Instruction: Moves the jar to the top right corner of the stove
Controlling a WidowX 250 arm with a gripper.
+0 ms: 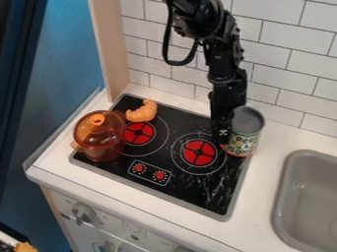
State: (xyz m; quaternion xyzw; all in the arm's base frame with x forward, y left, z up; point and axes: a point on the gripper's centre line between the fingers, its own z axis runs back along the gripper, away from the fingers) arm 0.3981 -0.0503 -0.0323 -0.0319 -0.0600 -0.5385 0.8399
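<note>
The black gripper point(224, 129) hangs down over the right rear part of the black stove point(187, 183), at the left side of a can-like jar point(246, 132). This jar has a grey top and a green, cream and orange label, and stands upright at the stove's back right corner, by its right edge. The gripper overlaps the jar's left side; whether it holds the jar is not clear from this angle.
A transparent orange pot with a lid point(99, 138) stands at the stove's left edge. A croissant point(142, 111) lies at the back left. Behind is a tiled wall point(286, 69); a grey sink point(309, 197) is at right.
</note>
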